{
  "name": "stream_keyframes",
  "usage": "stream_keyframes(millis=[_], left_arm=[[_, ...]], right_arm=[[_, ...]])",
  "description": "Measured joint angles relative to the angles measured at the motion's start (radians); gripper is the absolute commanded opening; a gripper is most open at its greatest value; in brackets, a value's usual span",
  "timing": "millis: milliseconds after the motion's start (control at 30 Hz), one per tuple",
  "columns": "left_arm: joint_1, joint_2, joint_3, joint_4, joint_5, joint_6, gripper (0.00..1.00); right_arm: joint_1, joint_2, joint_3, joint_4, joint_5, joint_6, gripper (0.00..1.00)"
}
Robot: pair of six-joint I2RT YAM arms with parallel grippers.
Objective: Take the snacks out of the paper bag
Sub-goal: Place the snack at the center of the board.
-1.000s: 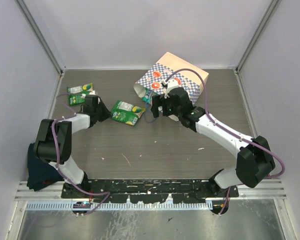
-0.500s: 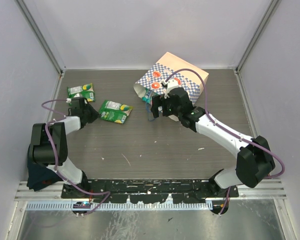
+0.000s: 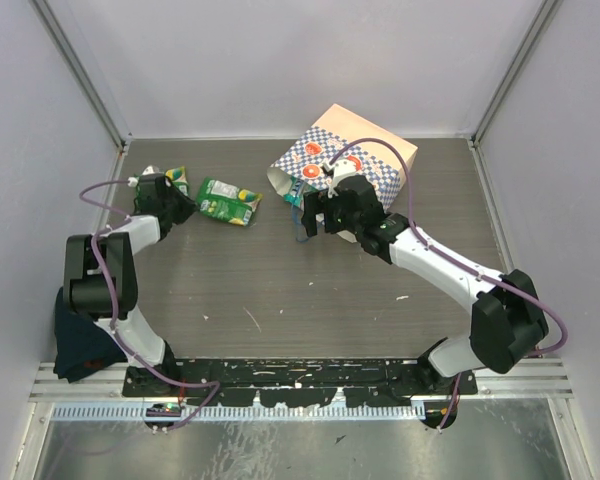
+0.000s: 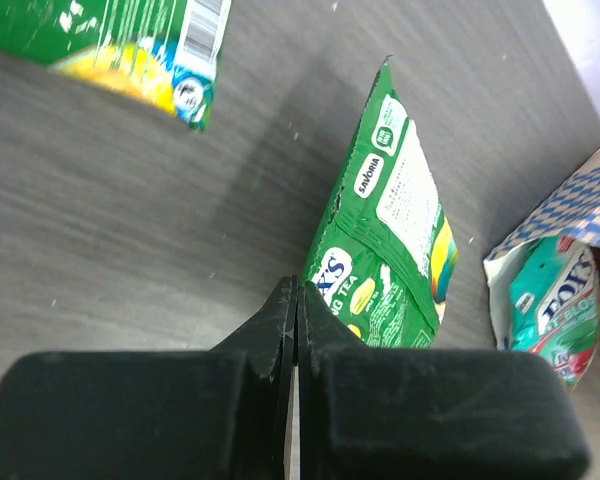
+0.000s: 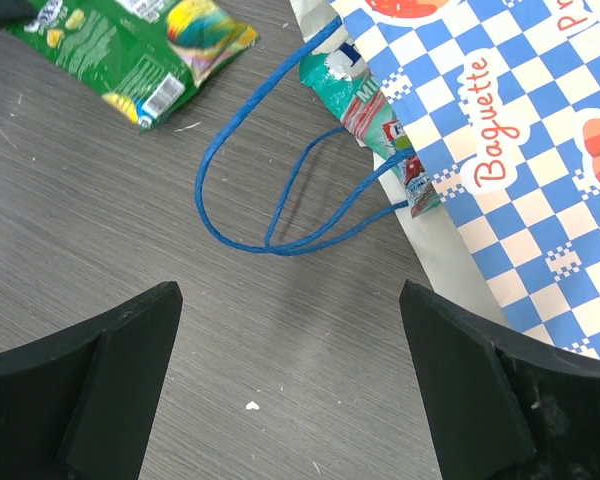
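Grey table [image 3: 310, 290] bears the tipped paper bag [image 3: 365, 155] and a green packet [image 4: 110, 40].

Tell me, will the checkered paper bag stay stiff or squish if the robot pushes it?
Probably squishes a bit: the paper bag lies on its side with its mouth gaping. It looks like light, thin paper, so it likely slides. Its cord handles lie limp on the table, so they'd flop.

Lighting's bright and even, soft white from overhead, no real glare on the worktop [image 3: 310, 290]. The green packet [image 4: 390, 250] has a mild sheen and throws a soft shadow on its side away from the paper bag [image 5: 500, 150]. The cord handles [image 5: 270, 200] cast thin faint shadows. The left fingers [image 4: 275, 322] are just black, barely any detail.
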Motion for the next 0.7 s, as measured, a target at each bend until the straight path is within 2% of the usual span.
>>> stream_keyframes(millis=[700], left_arm=[[0.016, 0.227, 0.306, -0.003, -0.006, -0.041, 0.0]], right_arm=[[0.0, 0.002, 0.0, 0.0, 0.001, -0.016, 0.97]])
